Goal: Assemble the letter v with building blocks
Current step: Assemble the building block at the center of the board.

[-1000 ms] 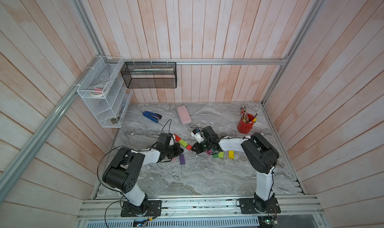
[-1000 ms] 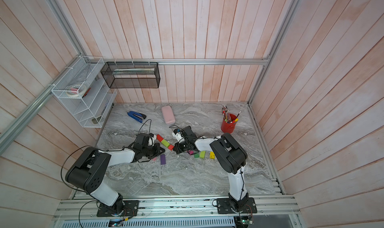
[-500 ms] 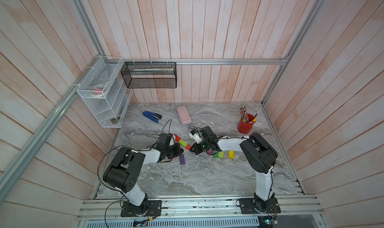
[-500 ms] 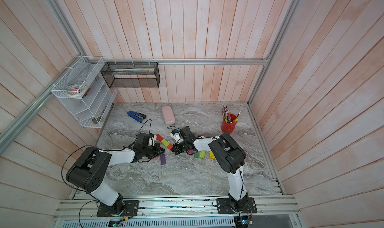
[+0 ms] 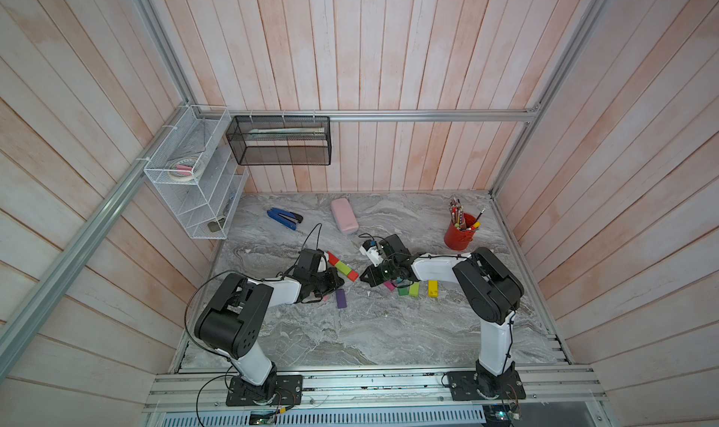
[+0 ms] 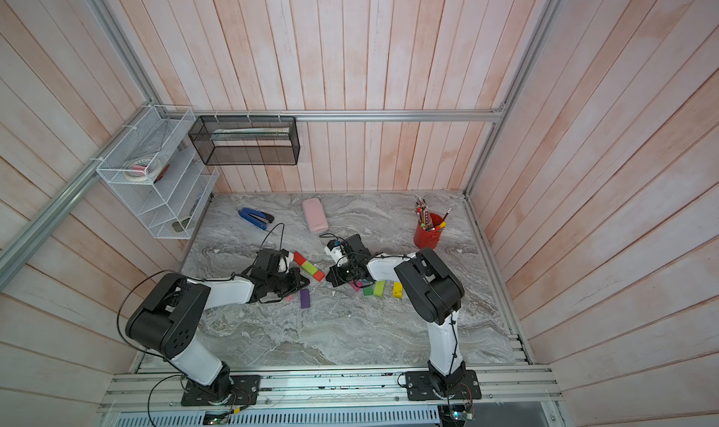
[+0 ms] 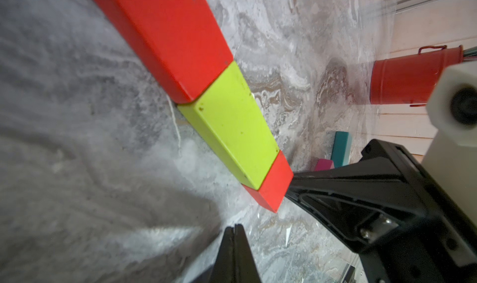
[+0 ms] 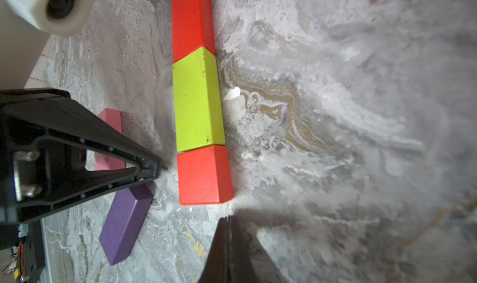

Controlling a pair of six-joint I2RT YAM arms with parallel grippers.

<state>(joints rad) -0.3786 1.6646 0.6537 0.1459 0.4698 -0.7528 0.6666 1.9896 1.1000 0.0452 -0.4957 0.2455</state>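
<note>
Marble tabletop (image 5: 350, 335), pink block (image 8: 109, 119) half hidden behind left gripper (image 7: 234, 228); it and right gripper (image 8: 228, 221) reach low, pinched closed and empty, tips by the end of red-lime-red row (image 6: 310, 267).

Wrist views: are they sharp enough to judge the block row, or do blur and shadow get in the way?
Left wrist: the lime block is sharp, the table blurs toward the frame's edges, and a dark shadow lies beside the left gripper. Right wrist: the row is crisp, the table beyond it smeared. Both top views: even light, no glare, row small.

Red (image 8: 192, 21), lime (image 8: 197, 101), red cube (image 8: 204, 175) touching, straight line.
</note>
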